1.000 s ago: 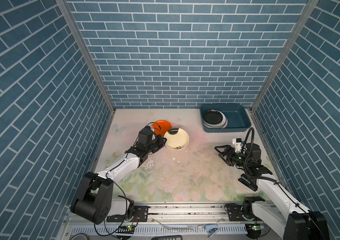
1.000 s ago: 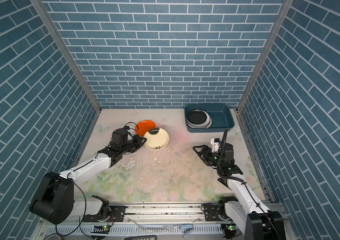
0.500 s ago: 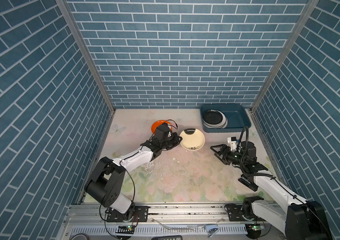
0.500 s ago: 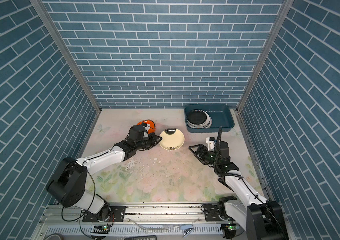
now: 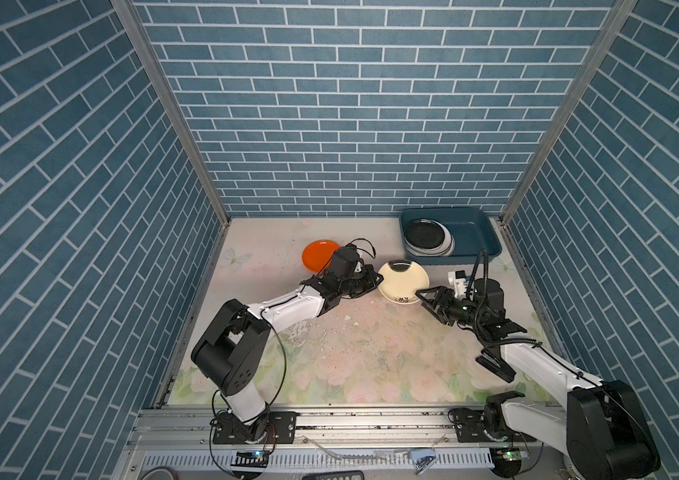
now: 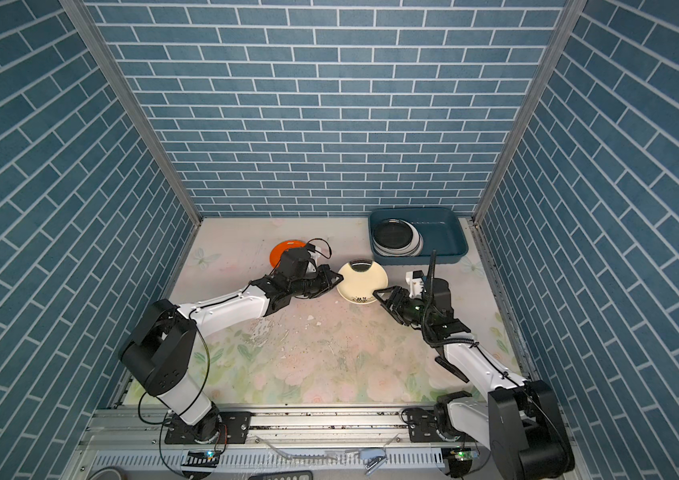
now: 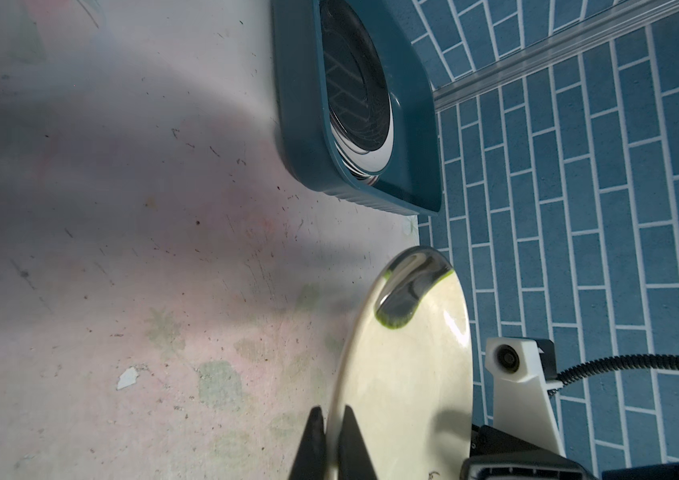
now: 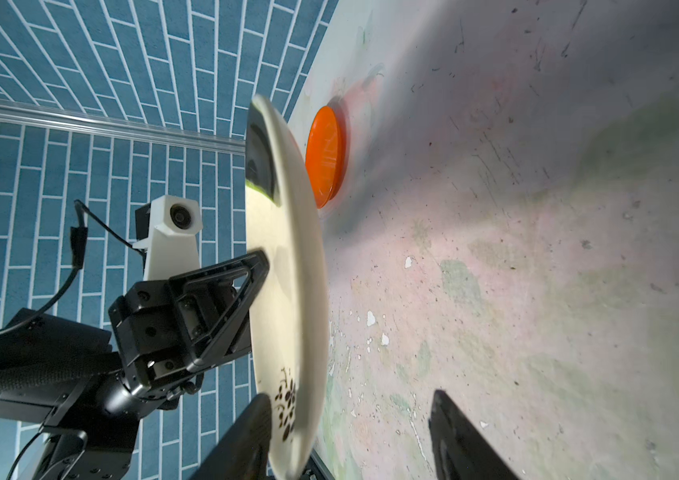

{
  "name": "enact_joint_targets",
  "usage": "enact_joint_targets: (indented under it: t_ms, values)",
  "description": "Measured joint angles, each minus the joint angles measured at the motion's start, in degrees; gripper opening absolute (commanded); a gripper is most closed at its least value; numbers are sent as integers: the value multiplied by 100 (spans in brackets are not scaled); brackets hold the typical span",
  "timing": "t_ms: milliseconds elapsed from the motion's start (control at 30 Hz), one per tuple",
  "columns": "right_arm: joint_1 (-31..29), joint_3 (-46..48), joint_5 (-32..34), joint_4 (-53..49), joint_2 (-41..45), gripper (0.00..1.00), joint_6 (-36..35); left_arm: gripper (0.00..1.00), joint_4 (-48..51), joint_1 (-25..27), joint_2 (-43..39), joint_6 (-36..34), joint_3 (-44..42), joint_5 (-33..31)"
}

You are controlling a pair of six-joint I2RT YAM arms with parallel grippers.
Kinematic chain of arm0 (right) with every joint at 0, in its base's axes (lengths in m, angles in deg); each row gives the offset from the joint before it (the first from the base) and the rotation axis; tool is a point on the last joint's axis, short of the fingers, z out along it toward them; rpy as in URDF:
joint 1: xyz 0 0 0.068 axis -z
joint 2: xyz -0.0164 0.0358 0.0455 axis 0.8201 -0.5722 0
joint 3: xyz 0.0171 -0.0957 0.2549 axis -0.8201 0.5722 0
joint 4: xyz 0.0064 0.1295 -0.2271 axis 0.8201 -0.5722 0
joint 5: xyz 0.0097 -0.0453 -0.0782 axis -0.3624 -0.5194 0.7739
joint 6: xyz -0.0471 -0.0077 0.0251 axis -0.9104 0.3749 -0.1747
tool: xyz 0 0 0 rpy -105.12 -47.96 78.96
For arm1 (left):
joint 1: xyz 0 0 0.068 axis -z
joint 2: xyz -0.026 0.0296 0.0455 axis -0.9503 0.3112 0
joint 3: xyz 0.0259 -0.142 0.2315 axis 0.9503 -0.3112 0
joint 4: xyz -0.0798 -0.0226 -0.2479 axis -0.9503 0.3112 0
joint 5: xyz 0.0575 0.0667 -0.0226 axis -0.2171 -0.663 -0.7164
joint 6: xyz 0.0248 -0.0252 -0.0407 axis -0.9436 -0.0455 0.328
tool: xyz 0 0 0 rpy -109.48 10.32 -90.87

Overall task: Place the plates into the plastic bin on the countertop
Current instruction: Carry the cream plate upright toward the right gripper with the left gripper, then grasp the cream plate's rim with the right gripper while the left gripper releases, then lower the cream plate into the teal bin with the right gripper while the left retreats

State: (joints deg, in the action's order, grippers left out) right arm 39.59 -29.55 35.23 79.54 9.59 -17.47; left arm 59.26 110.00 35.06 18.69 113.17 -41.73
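While the left gripper (image 5: 377, 278) is clenched on the left rim of the cream plate (image 5: 402, 280), it hangs tilted above the countertop (image 5: 350, 353) at the centre of both top views. The right gripper (image 5: 424, 300) is released, its jaws on both sides of the opposite rim. An orange plate (image 5: 318, 258) lies to the upper left. Stacked plates (image 5: 425, 235) fill the left half of the plastic bin (image 5: 475, 235), upper right.
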Motion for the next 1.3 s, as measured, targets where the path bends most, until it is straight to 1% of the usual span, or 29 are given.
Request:
enact_joint_targets:
  t_ms: [67,133,200,267,333,367,400,433,467,500,533,567,633,667,767,867,967,1100,1233,1300]
  values:
    - [0,-17,11,44,-37,53,0,0,4,74,0,0,0,-2]
    - [-4,-85,22,57,-98,44,20,0,4,144,0,0,0,0]
    - [-11,-199,39,101,-181,27,72,0,9,201,0,0,-2,-2]
    - [-15,-275,90,168,-234,15,107,0,22,229,-22,11,-4,-24]
    - [-9,-275,116,221,-280,0,251,0,76,227,-114,-52,-9,-114]
    - [-7,-304,114,238,-295,0,332,6,107,221,-173,-79,-44,-131]
    - [-15,-313,111,232,-306,0,374,22,129,225,-229,-118,-46,-190]
    - [-17,-330,79,280,-310,0,387,41,210,229,-282,-166,-57,-240]
    - [-37,-348,116,293,-308,0,376,55,291,236,-332,-227,-57,-299]
    - [-46,-369,133,282,-317,0,374,64,378,238,-391,-289,-57,-356]
    - [-46,-376,175,262,-321,0,369,70,433,240,-446,-343,-57,-402]
    - [-46,-389,203,208,-323,0,337,80,485,240,-509,-420,-57,-463]
    - [-33,-424,262,72,-330,0,262,90,570,243,-658,-577,-72,-581]
    - [-7,-479,280,-39,-339,0,227,99,614,243,-750,-647,-90,-654]
    - [129,-732,264,-308,-378,0,90,100,743,247,-1019,-804,-114,-868]
    - [363,-1178,374,-754,-382,0,-179,100,855,238,-1285,-940,-168,-1102]
    - [509,-1891,695,-1526,-428,0,-702,99,907,232,-1580,-1045,-361,-1351]
    - [560,-3034,1397,-2638,-568,0,-1587,100,992,229,-2011,-1241,-741,-1707]
    - [660,-3530,1838,-3082,-732,0,-2011,100,1069,227,-2483,-1408,-1143,-2118]
    - [737,-3724,1974,-3228,-1012,0,-2103,99,1106,227,-2677,-1484,-1292,-2302]
